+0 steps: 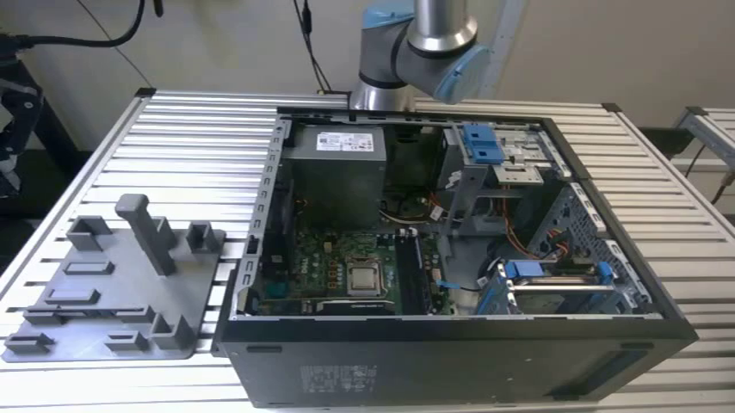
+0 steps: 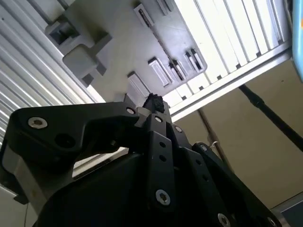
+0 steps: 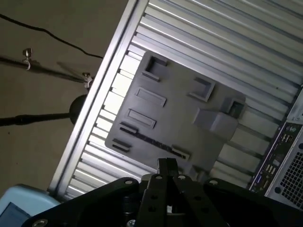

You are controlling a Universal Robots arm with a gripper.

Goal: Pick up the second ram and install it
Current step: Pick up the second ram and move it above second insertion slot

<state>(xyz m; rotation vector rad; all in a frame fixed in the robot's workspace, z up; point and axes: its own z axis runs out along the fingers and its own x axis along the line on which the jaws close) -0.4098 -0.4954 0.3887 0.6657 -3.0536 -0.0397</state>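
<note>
A thin dark strip lies edge-on along a slot of the grey plastic tray; it looks like the second ram. My gripper hangs well above the tray, apart from it, with the black fingers pressed together and nothing visible between them. Its tip shows against the tray from the other side in the second wrist view. In the exterior view the tray sits to the left of the open computer case, whose motherboard with its memory slots is exposed.
The tray carries upright posts and blocks. Inside the case are a power supply, a processor socket and blue drive clips. The slatted metal table ends near the tray. The arm's base stands behind the case.
</note>
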